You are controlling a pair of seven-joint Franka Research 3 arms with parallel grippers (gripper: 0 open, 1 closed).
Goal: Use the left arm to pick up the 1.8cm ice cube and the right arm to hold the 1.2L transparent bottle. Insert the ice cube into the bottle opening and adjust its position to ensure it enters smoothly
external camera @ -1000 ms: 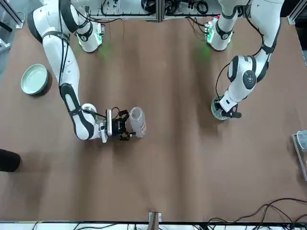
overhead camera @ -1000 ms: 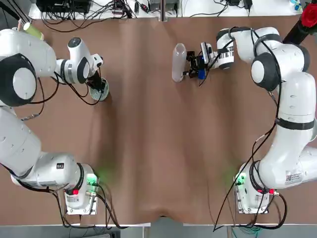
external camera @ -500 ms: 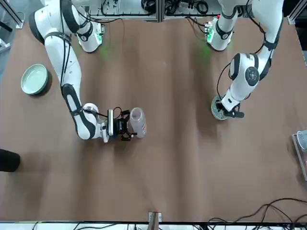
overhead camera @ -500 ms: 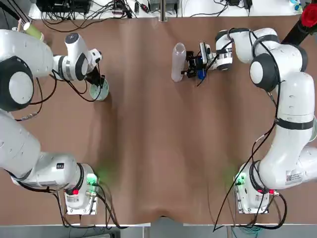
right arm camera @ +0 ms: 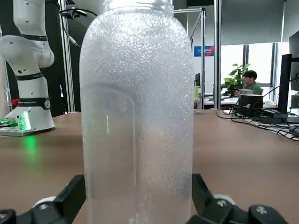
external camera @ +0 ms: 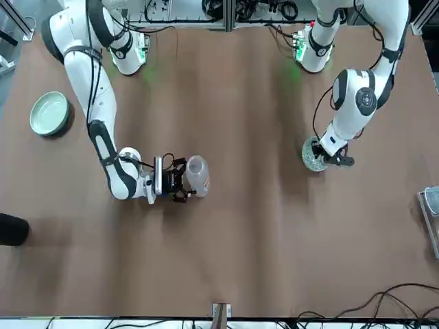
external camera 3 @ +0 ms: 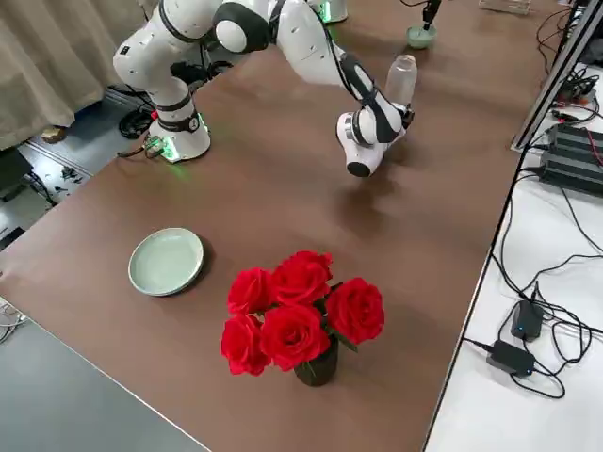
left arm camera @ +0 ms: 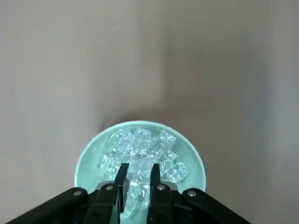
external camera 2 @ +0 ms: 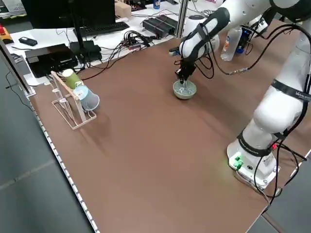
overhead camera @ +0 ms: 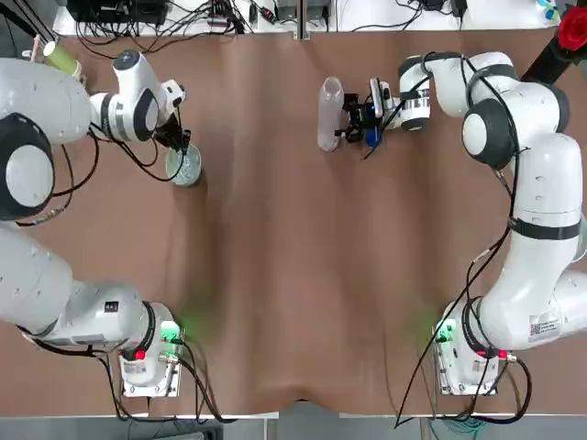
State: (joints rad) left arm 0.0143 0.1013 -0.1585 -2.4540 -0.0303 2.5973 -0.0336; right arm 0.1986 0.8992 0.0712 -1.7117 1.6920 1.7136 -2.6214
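Whitish ice cube [left arm camera: 138, 189]: glassy and see-through, pinched between the left gripper's two dark fingers, over the heap in the bowl.
Left gripper [left arm camera: 139, 166]: black, angular, at the pale green bowl; I see its jaws closed down to the cube's width, one finger on each side of it.
Pale green bowl [left arm camera: 86, 172]: round and smooth-rimmed, loaded with a loose heap of ice cubes [left arm camera: 122, 148], their faces blocky and shiny.
Clear plastic bottle [right arm camera: 138, 112]: well apart from the bowl, standing upright in the right gripper; rounded shoulder, a long recessed panel in the wall, fine beads of moisture all over the surface.
Bottle opening: atop the narrow neck [external camera 3: 405, 62], facing up; my right wrist view cuts the rim off.
Right gripper [right arm camera: 139, 186]: black fingers closed on the bottle's sides, spread as wide as its body.
Shallow dish [external camera 3: 166, 262]: pale green, smooth and round, on the brown tabletop [external camera 3: 122, 330], near red roses [external camera 3: 292, 334] in a dark round vase [external camera 3: 318, 365].
Wire rack [external camera 2: 73, 109]: pale and thin-barred, at the table's far left, carrying a light blue cup [external camera 2: 88, 98] and a green one [external camera 2: 71, 77].
Background: a person [right arm camera: 252, 85] sits beyond the table, in green.
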